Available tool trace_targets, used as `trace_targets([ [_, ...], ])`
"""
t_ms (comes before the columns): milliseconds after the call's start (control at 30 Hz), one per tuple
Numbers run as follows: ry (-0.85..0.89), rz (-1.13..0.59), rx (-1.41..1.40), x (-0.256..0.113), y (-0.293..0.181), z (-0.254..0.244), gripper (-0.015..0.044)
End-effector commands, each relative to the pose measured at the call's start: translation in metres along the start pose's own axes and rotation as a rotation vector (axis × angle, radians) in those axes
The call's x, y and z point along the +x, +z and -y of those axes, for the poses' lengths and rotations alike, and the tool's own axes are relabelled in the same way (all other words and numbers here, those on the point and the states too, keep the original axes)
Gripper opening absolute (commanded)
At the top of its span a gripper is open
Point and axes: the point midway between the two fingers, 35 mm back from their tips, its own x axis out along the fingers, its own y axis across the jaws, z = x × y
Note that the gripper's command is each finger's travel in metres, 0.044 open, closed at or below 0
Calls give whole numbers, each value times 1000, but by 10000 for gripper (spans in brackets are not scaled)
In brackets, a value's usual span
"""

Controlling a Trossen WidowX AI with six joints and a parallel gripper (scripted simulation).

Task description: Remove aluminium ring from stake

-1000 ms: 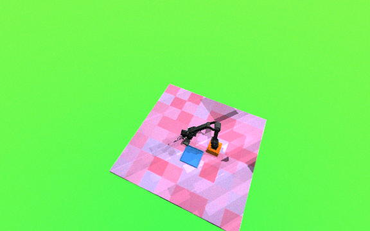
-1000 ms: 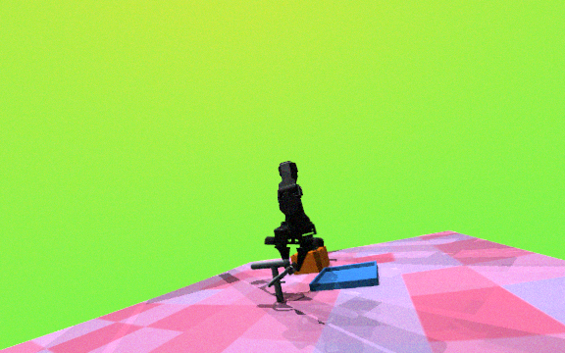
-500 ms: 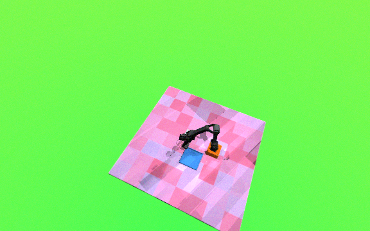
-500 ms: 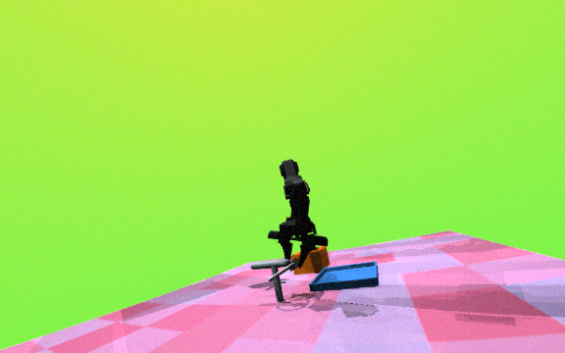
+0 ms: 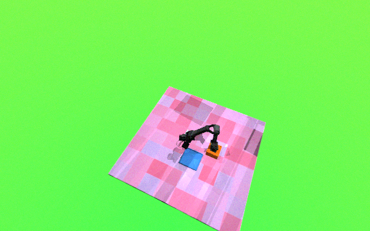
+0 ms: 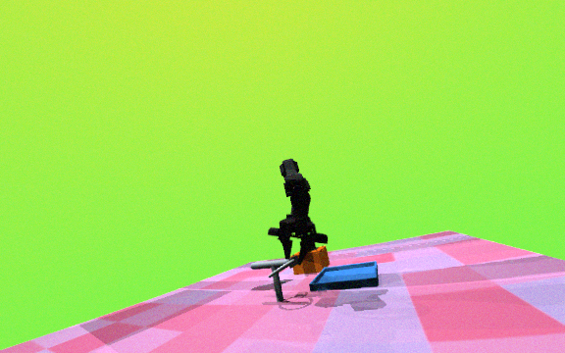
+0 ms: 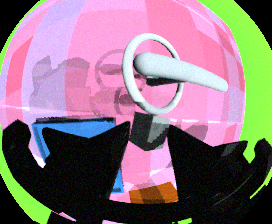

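From where I stand, the thin pale aluminium ring (image 5: 177,143) (image 6: 278,271) (image 7: 127,75) is up off the table (image 5: 185,199) (image 6: 371,333) (image 7: 102,30), tilted, close to the top of the T-shaped grey steel stake (image 6: 277,286). The black jaws (image 5: 184,141) (image 6: 295,260) are closed on its small grey block-like tab (image 7: 148,131), with the ring reaching out beyond them. The rounded cross-bar (image 6: 260,265) (image 7: 192,73) has one end showing inside the ring's outline and passes over its opposite side; I can't swear from here whether the loop still goes around the stake, but it doesn't look free to me.

I'd treat this as the threading step: work the ring past one end of the bar, then tip it so the other side follows. A plain upward pull would likely catch the bar's underside and twist the tab in the grip. Small, slow moves, tilt first and lift after, seem wisest, with a firm squeeze kept throughout.

Only once the whole loop stands clear of the stake should it travel to the shallow square blue tray (image 5: 191,159) (image 6: 346,277) (image 7: 89,128) beside the stake, be levelled, and be set down before release.
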Motion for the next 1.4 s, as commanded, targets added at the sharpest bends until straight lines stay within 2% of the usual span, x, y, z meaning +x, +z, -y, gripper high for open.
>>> trace_targets([
  [0,9,4,6,-3,2,1,0],
  [1367,334,-8,68,8,2,51,0],
])
